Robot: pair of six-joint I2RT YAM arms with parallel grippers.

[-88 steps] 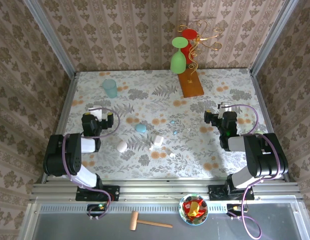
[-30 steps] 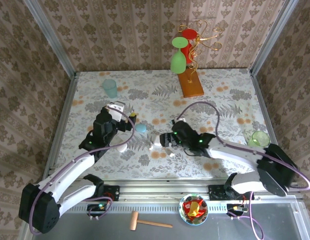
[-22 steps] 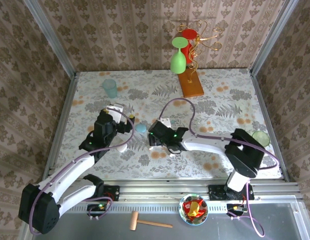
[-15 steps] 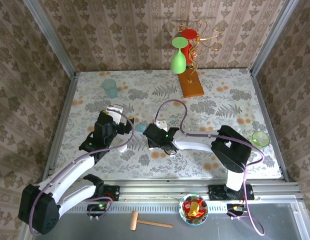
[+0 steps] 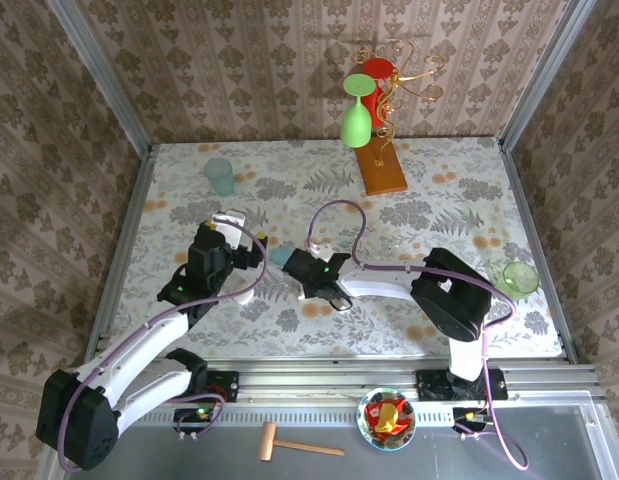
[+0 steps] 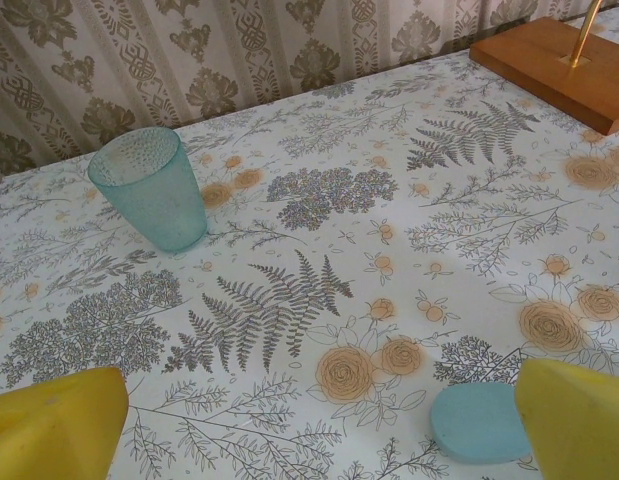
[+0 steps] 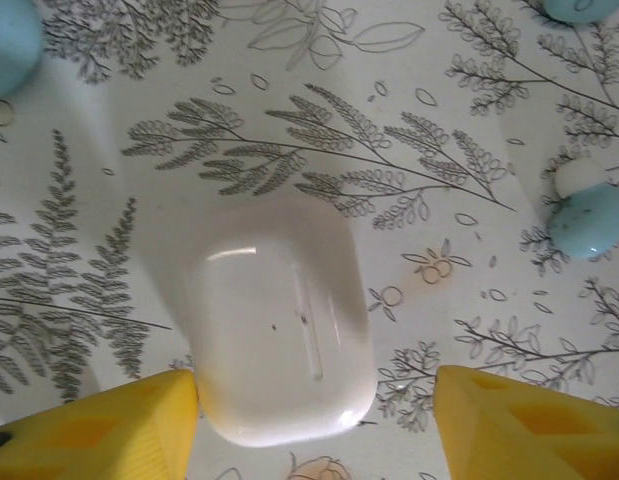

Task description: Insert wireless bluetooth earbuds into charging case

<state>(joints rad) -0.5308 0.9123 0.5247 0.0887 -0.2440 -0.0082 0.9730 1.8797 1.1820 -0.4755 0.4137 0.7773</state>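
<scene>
A white charging case (image 7: 279, 320) lies shut on the floral table, between the yellow fingers of my right gripper (image 7: 317, 400). The left finger (image 7: 119, 425) touches the case's edge. The right finger (image 7: 529, 425) stands a gap away, so the jaws are open. A pale blue and white earbud (image 7: 587, 215) lies to the right of the case. From above, my right gripper (image 5: 311, 275) covers the case. My left gripper (image 5: 244, 240) hovers wide open with nothing between its fingers (image 6: 54, 425). A blue case (image 6: 479, 422) lies by its right finger, also seen from above as the blue case (image 5: 280, 256).
A teal cup (image 5: 220, 176) stands at the back left. At the back, a wooden base (image 5: 379, 168) carries a gold stand with a green glass (image 5: 356, 120). Another green glass (image 5: 517, 277) lies at the right. A second white case (image 5: 244, 292) lies beside the left arm.
My right arm has swung left from the table's right side to above the white case, and its jaws have narrowed around it. The left arm has risen and moved across the table.
</scene>
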